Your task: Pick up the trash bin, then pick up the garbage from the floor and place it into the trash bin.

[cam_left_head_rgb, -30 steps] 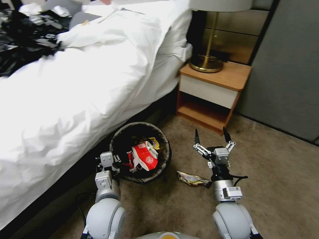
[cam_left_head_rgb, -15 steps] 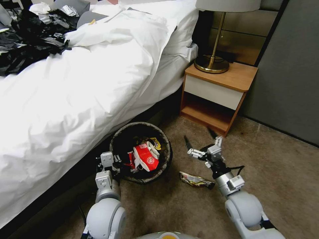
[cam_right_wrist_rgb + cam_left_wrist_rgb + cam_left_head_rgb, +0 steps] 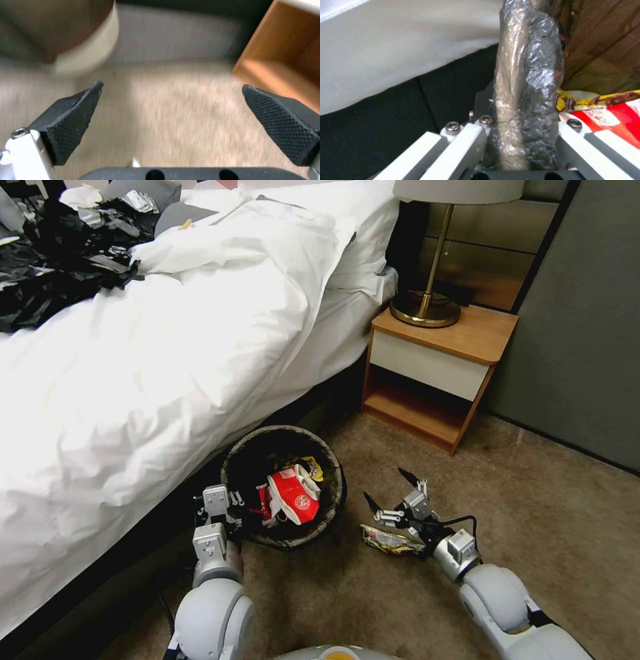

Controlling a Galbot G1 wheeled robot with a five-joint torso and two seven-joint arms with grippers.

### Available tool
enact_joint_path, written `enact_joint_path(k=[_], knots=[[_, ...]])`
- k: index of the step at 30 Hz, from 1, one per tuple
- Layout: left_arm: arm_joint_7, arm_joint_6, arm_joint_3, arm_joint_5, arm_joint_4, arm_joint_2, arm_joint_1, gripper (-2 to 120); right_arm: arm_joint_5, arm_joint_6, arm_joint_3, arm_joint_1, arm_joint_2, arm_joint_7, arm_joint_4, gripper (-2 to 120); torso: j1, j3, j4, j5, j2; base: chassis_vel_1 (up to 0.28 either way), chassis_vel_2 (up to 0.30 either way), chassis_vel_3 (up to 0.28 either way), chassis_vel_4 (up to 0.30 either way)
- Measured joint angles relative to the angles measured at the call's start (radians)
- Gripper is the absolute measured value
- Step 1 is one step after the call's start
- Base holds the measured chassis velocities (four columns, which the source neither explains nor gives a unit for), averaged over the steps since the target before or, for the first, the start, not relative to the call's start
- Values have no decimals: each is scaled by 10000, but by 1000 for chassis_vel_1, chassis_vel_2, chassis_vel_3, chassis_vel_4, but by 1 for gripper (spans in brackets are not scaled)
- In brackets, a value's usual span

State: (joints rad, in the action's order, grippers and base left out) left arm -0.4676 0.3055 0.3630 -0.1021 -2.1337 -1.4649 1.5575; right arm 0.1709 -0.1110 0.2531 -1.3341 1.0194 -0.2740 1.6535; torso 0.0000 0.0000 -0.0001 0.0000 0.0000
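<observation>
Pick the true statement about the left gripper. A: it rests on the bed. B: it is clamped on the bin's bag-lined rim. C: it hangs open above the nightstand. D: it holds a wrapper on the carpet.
B: the left gripper is shut on the bag-covered rim of the trash bin, with its fingers on either side of the rim in the left wrist view.

The trash bin (image 3: 283, 487) wears a crinkly, glossy dark plastic bag (image 3: 526, 82) over its rim, and red-and-white crushed paper wrappers (image 3: 293, 499) lie in it. A shiny foil-like snack wrapper (image 3: 390, 540) lies on the matt, short-pile brownish carpet (image 3: 533, 527). The right gripper (image 3: 390, 491) has black fingertips (image 3: 71, 122) with a rough, diamond-knurled rubbery face on pale metal links. The bed's sheet (image 3: 167, 360) is soft white cloth. The nightstand (image 3: 440, 373) is smooth wood; the lamp base (image 3: 425, 310) is polished brass.
</observation>
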Motion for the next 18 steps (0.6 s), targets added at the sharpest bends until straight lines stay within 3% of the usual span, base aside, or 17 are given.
enact_joint_path(k=[6, 18], knots=[[-18, -3, -29, 37, 0, -34, 13, 0, -374, -32, -439, 621, -78, -469, -1572, 100, 0, 0, -1, 1, 0, 0, 0, 0, 0], [-25, -16, -42, 104, -104, 16, 151, 0, -1004, -543, -834, 2050, 561, -1830, -4732, 100, 1, 0, 1, -1, 0, 0, 0, 0, 0]])
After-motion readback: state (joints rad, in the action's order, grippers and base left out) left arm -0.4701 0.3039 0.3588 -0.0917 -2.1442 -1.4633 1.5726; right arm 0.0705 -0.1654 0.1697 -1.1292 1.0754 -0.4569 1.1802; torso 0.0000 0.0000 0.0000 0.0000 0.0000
